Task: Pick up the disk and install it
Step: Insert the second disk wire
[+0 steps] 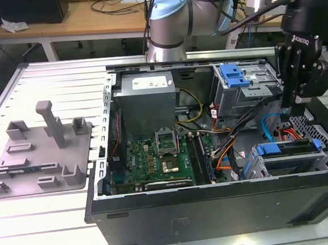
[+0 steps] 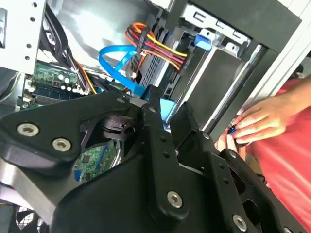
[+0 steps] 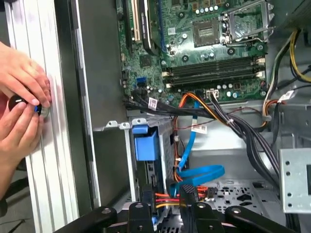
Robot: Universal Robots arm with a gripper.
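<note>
Already disk (image 1: 288,148) sits in drive cage at lower corner of computer case (image 1: 216,209), on exterior view's right, blue bracket up. Tool (image 1: 298,98) hangs just above, holding nothing; fingers' state: part open. Judged rigid, fairly heavy, shock-sensitive; grip bracket edges, not label.

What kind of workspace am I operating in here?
Probably a robotics or electronics lab bench: an open computer case exposing its motherboard sits on a slotted aluminium table, with a grey plastic stand beside it and wooden desks with cables behind.
</note>
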